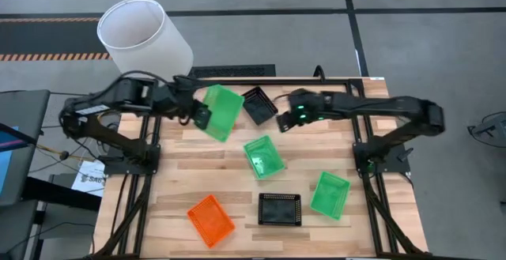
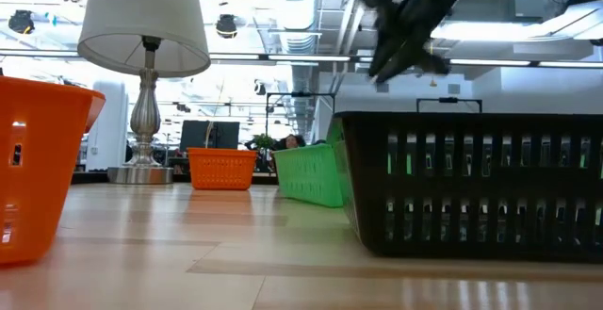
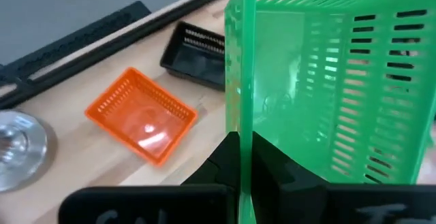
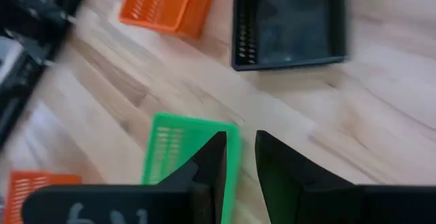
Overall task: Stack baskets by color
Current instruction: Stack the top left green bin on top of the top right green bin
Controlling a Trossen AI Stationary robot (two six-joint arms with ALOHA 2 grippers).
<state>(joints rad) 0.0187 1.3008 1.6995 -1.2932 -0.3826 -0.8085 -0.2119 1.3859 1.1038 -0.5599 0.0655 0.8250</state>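
My left gripper [image 1: 202, 119] is shut on a translucent green basket [image 1: 221, 111], which it holds up over the table's far left part. My right gripper [image 1: 281, 122] hovers beside a black basket [image 1: 259, 104] at the far middle. Its fingers [image 4: 211, 157] stand nearly together with nothing between them. Flat on the wooden table lie a green basket [image 1: 263, 156] at the middle, another green one [image 1: 330, 193] at the near right, a black one [image 1: 280, 209] and an orange one [image 1: 210, 219] at the near edge. A second orange basket [image 3: 139, 112] rests near the lamp's base. My left gripper pinches one wall of the green basket at its rim [image 3: 243, 125], which shows edge-on between the two fingers, one finger on each face of the wall. The fingers come from the table's left, slanting down. The basket is lifted clear and tilted.
A lamp with a white shade [image 1: 145, 35] stands at the table's far left, its metal base [image 3: 17, 142] on the wood. A black frame rail [image 1: 316, 79] runs along the far edge. Bare wood lies between the middle green basket and the left edge.
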